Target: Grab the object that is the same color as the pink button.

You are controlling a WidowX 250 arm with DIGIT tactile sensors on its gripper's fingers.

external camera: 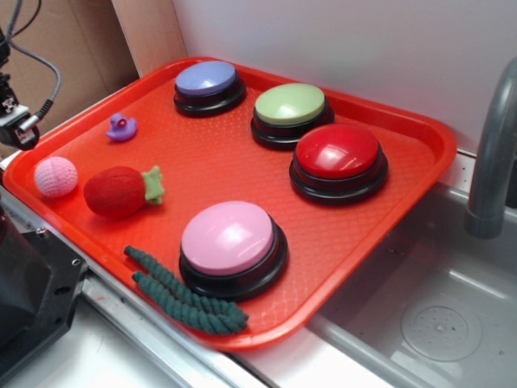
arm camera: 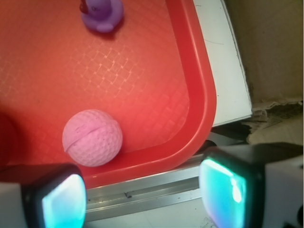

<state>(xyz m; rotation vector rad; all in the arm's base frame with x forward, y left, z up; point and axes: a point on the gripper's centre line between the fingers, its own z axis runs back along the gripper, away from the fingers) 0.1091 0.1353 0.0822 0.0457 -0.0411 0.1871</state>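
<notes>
purple duck (external camera: 121,127), strawberry (external camera: 118,191), tray (external camera: 242,162)

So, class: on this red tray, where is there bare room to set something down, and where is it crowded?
Bare room: the tray middle, bordered by the purple duck, strawberry, lavender button and red button. Crowded: the near edge, where the pink ball, strawberry, green rope and pink button cluster.
</notes>
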